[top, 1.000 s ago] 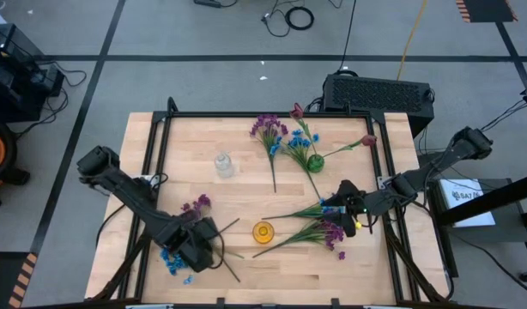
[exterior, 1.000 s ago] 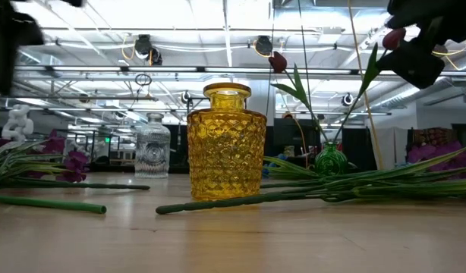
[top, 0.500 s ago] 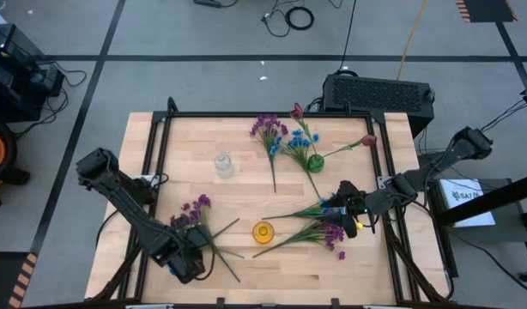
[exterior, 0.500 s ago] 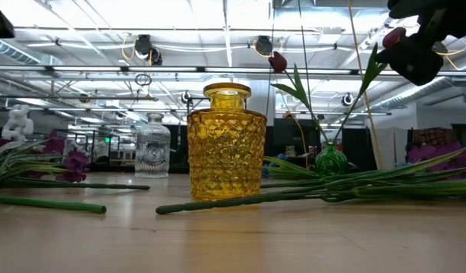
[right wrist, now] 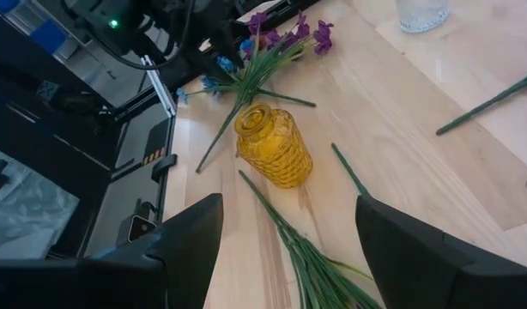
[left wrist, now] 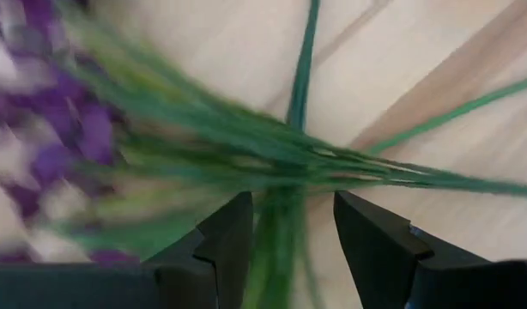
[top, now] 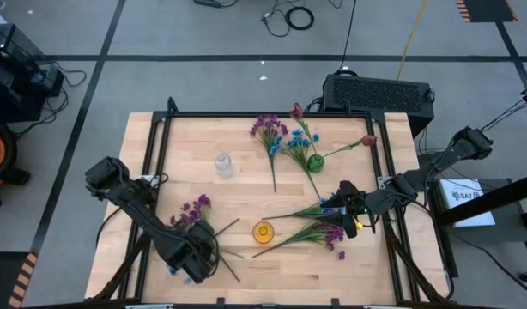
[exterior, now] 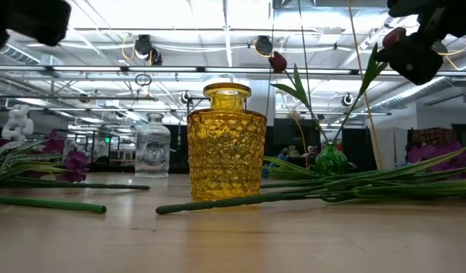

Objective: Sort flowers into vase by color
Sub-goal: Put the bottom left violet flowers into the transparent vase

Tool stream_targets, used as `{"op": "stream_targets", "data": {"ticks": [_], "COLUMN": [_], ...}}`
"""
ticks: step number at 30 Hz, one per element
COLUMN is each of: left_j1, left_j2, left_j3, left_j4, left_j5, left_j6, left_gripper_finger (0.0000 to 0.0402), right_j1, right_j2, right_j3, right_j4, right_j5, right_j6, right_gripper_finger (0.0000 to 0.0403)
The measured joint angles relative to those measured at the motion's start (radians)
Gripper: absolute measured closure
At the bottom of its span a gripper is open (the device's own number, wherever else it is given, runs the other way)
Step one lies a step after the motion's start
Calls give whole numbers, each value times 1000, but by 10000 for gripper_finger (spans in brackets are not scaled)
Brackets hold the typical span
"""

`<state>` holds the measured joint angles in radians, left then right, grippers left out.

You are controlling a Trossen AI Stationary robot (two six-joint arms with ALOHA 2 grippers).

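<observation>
Presently: left gripper [left wrist: 285, 245] low over the near purple sprigs [top: 195, 207], right gripper [right wrist: 289, 249] waiting.
Left's fingers stand apart astride green stems, gripping nothing, apparently lining up a pick; right's hang open, empty, to the right of the yellow vase [right wrist: 273, 145]; red tulips [top: 296, 111] already occupy the far green vase [top: 315, 162].

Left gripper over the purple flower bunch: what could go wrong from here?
1. The left gripper straddles several thin green stems of the purple flower bunch, so closing could take many at once.
2. Blue flowers lie in the same pile and could be dragged along.
3. The yellow faceted glass vase stands close by and a swinging stem might tip it.
</observation>
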<state>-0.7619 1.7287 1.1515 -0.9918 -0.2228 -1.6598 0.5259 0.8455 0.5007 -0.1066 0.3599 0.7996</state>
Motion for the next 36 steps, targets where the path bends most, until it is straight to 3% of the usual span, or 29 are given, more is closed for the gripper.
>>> {"op": "stream_targets", "data": {"ticks": [9,15,21,36], "left_j1": [26,55,75,83], "left_j2": [2,3,3,14], "left_j3": [0,-1,-1,-1], "left_j4": [24,-83,0,-63], "left_j5": [4,12,24,35], "left_j6": [-109,-416,-437,-612], "left_gripper_finger": [229,229,229,229], "right_j1": [0,0,0,0], "right_j2": [0,0,0,0], "right_j3": [0,0,0,0], "right_j4": [1,2,2,0], "right_j5": [0,0,0,0], "right_j6": [-21,-27,-43,-56], "right_gripper_finger": [145,145,145,145]}}
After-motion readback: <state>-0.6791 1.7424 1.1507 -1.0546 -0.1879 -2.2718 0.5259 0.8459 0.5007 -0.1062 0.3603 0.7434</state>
